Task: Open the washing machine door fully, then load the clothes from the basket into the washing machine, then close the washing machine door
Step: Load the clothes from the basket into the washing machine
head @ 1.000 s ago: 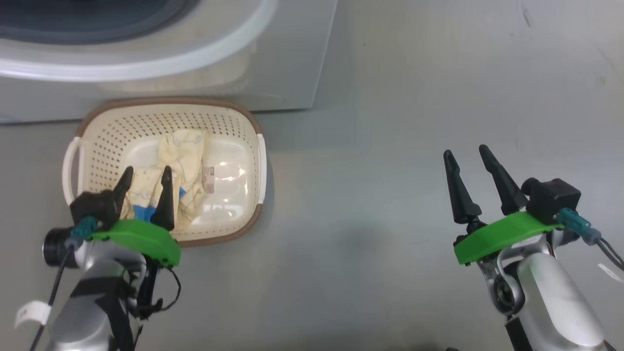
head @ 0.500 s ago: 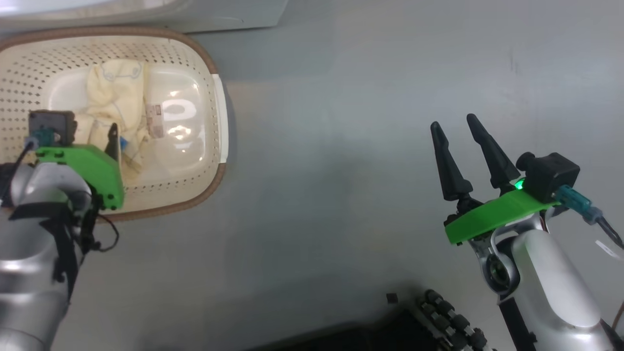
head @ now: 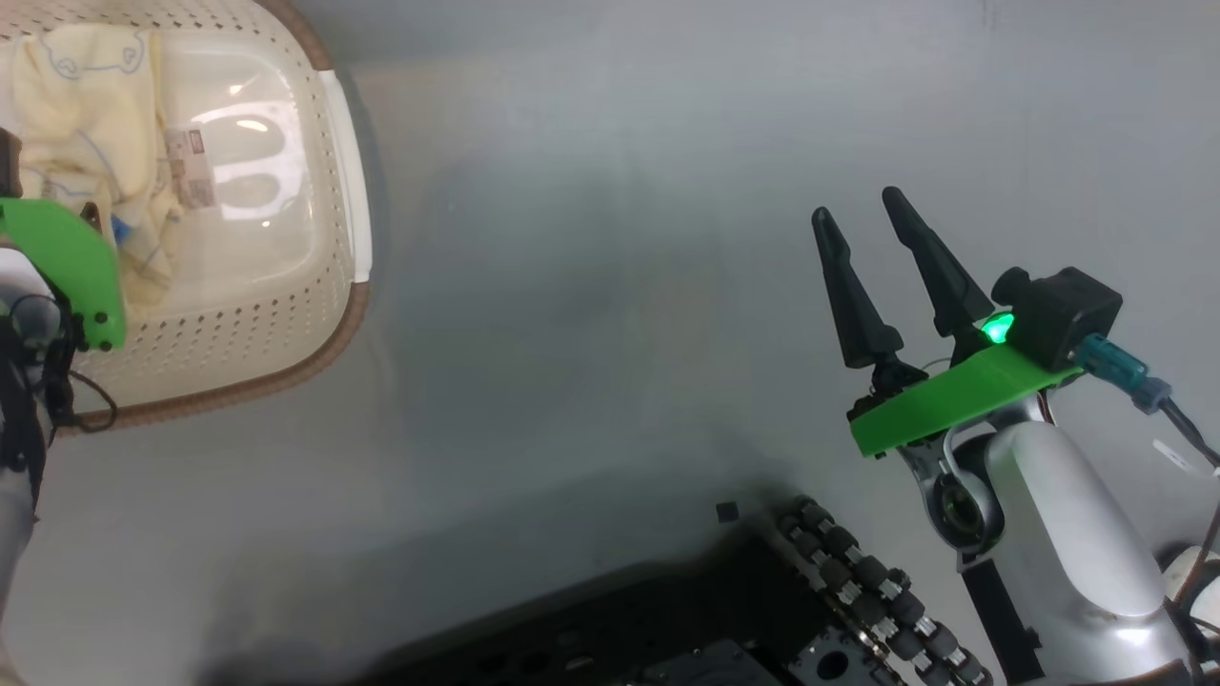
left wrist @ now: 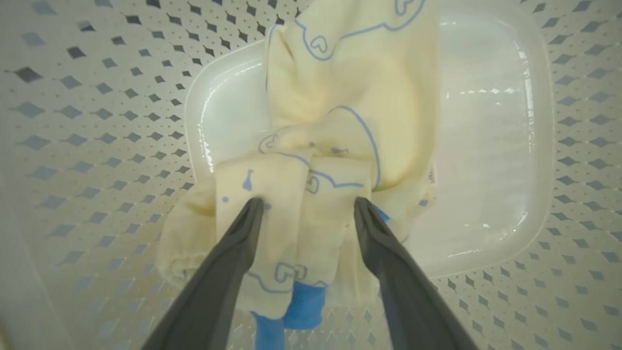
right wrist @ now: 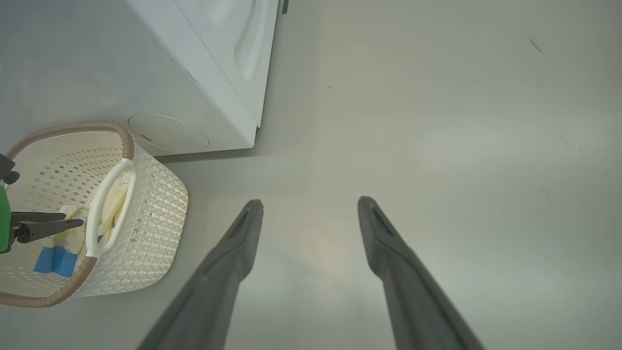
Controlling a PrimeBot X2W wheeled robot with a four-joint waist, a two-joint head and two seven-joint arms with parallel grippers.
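Observation:
The cream perforated basket (head: 286, 314) stands on the floor at the upper left of the head view, holding the cream-yellow clothes (head: 86, 105) with blue bear outlines. In the left wrist view my left gripper (left wrist: 308, 201) is open down inside the basket (left wrist: 97, 97), its fingertips (left wrist: 255, 204) set on either side of a fold of the clothes (left wrist: 340, 97). My right gripper (head: 856, 202) hovers open over bare floor, far right of the basket. The right wrist view shows the white washing machine (right wrist: 209, 73) behind the basket (right wrist: 155, 204). The washing machine door is out of view.
My own black base with its roller wheel (head: 858, 581) fills the bottom of the head view. Grey floor (head: 591, 238) spreads between the basket and the right arm. A round cover (right wrist: 167, 132) sits low on the washer's front.
The head camera has swung, so the basket slid to the upper left and the washer left that view. My left gripper has gone deeper into the basket, still open. The right gripper stays open.

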